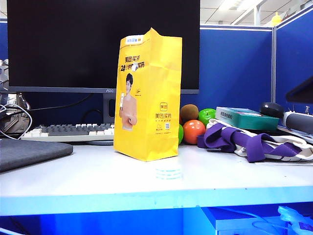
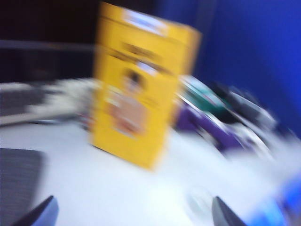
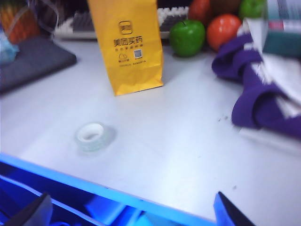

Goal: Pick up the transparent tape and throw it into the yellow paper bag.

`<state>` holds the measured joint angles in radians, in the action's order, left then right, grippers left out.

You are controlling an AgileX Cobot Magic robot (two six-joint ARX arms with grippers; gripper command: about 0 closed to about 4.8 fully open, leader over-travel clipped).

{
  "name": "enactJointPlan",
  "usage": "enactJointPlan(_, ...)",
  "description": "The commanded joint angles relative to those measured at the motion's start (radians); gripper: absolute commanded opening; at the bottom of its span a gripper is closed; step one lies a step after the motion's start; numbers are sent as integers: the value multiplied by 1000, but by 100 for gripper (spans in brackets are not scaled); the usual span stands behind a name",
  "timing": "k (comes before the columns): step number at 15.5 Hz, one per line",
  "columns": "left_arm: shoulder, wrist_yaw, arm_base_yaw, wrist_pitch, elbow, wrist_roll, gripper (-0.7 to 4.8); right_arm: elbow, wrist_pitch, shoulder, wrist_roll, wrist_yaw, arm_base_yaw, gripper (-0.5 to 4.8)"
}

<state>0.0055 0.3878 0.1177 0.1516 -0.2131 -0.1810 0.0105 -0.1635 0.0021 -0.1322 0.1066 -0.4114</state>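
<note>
One transparent tape (image 3: 94, 135) is lying flat on the bench (image 1: 73, 178), just in front of one yellow paper bag (image 1: 147, 95). My left tool (image 2: 131, 214) and right tool (image 3: 131, 212) are both gaping empty, hovering near the bench's front edge.

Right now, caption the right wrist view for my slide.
Open right gripper hovers short of transparent tape lying flat before the upright yellow paper bag.

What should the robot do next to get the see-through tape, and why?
Probably lower the left gripper onto the transparent tape. The tape lies flat on the table in front of the yellow paper bag, untouched. Both grippers, left and right, are open and hold nothing.
</note>
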Motion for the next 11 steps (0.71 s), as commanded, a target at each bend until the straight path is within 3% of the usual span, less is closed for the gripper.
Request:
enactJointPlan(1, 13, -144, -1, -103, -12, -230, 479, -8, 116, -1, -48, 11, -1, 479)
enactJointPlan(4, 97, -119, -1, -100, -22, -200, 479, -4, 251, -1, -69, -8, -1, 479)
enactJointPlan(9, 427, -95, 0, -105, -221, 2, 479, 40, 205, 29, -75, -94, -1, 479)
enactJointPlan(11, 568, -60, 1, -103, -306, 65, 479, 129, 167, 117, -6, -113, -1, 479)
